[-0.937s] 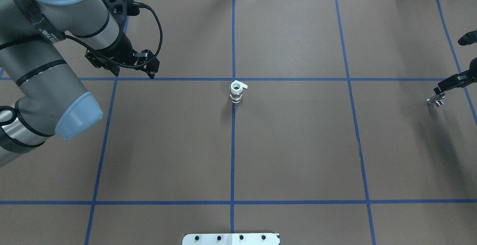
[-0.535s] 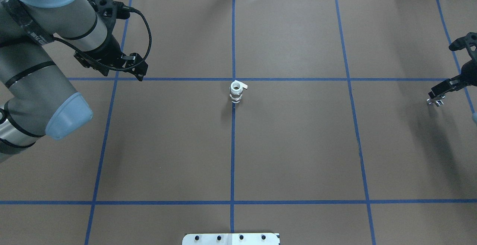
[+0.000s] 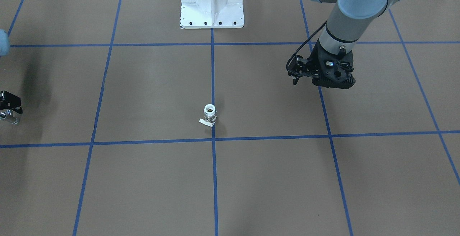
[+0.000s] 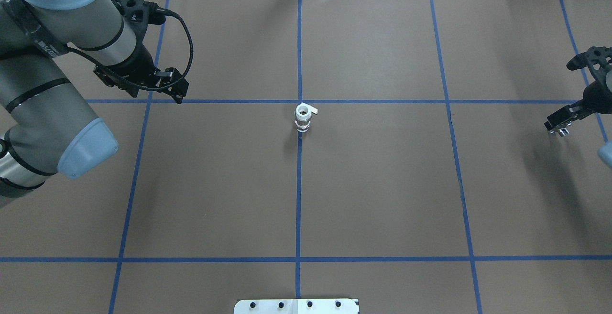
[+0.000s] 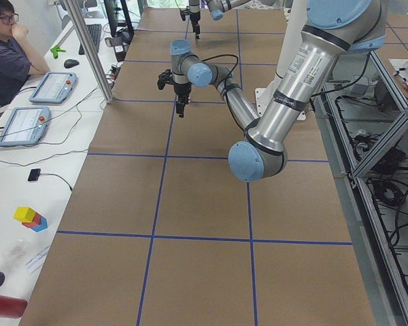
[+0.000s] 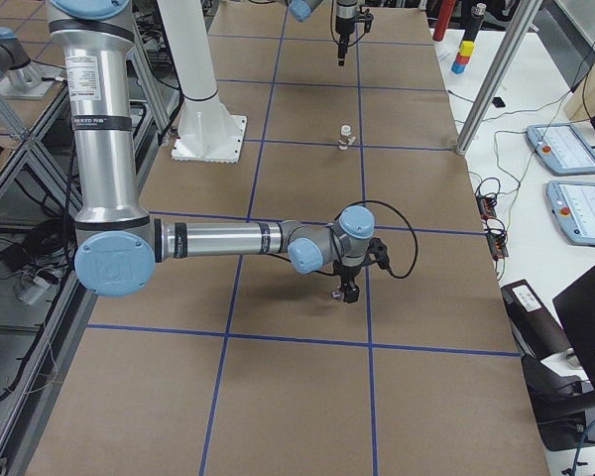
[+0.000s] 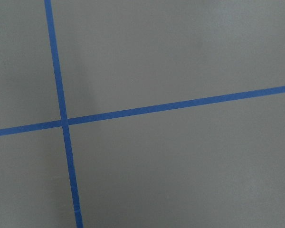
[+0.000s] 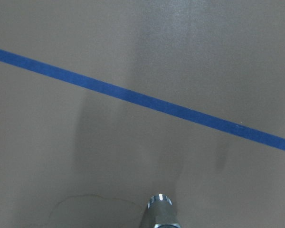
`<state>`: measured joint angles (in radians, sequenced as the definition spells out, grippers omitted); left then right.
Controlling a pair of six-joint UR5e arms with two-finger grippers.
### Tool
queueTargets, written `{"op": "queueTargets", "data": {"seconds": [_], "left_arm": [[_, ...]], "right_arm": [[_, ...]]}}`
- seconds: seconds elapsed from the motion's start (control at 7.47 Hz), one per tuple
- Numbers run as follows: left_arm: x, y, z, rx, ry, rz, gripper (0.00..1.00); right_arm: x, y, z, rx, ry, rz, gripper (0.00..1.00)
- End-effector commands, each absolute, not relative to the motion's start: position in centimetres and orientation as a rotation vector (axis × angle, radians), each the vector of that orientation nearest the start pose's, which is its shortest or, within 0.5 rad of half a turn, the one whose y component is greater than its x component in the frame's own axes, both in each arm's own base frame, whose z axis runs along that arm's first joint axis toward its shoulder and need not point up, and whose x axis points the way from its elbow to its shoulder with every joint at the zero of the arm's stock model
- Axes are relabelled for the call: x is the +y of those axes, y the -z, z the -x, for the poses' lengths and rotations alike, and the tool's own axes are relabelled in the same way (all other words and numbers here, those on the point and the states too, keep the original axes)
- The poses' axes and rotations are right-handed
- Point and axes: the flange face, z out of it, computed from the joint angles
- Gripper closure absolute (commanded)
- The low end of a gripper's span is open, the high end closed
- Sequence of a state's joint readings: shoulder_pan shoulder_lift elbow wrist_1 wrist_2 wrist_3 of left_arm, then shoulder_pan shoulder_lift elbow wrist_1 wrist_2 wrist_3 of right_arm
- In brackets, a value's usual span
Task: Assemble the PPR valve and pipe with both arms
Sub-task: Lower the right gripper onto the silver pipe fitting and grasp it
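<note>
The PPR valve (image 4: 303, 118) stands upright on the brown mat at the centre line, white collar on top and white lever to one side; it also shows in the front view (image 3: 209, 115) and the right side view (image 6: 345, 135). My right gripper (image 4: 557, 125) is at the table's right edge, open over the small silvery pipe (image 4: 558, 131), close above the mat (image 3: 10, 118) (image 6: 343, 295). The pipe's tip shows in the right wrist view (image 8: 160, 211). My left gripper (image 4: 174, 87) hangs open and empty well left of the valve, also seen in the front view (image 3: 334, 81).
The white bolted pedestal (image 3: 212, 4) stands at the robot's side of the table. Blue tape lines (image 7: 61, 121) grid the mat. An operator (image 5: 7, 54), tablets (image 5: 51, 87), coloured blocks (image 5: 29, 217) and a metal post (image 5: 88, 47) are beside the far edge.
My left arm has drawn back to the left, away from the valve. My right gripper has shifted slightly inward from the right edge. The valve has not moved.
</note>
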<state>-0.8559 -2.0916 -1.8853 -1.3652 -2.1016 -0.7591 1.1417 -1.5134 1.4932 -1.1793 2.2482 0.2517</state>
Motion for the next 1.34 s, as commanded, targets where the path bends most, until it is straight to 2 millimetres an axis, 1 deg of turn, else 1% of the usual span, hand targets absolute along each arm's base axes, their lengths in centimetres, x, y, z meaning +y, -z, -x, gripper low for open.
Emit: {"op": "queueTargets", "data": {"seconds": [0.0,0.27,0.54,0.8,1.2], "left_arm": [[-51.2,-25.1,-33.5,0.792,-0.125,-0.11,0.0],[-51.2,-25.1,-33.5,0.792,-0.125,-0.11,0.0],[-51.2,-25.1,-33.5,0.792,-0.125,-0.11,0.0],[-51.1,-25.1,-33.6,0.792,-0.128,-0.109,0.0],[-51.1,-25.1,-33.6,0.791,-0.127,-0.107,0.0]], "right_arm": [[-51.9,-63.8,16.3,-0.75,0.298,-0.098,0.07],[-51.8,-64.2,16.3,-0.75,0.297,-0.089,0.11],[-51.7,-65.0,16.3,-0.746,0.298,-0.079,0.18],[-51.8,-65.1,16.3,-0.745,0.298,-0.077,0.27],[-51.8,-65.3,16.5,-0.741,0.301,-0.073,0.33]]}}
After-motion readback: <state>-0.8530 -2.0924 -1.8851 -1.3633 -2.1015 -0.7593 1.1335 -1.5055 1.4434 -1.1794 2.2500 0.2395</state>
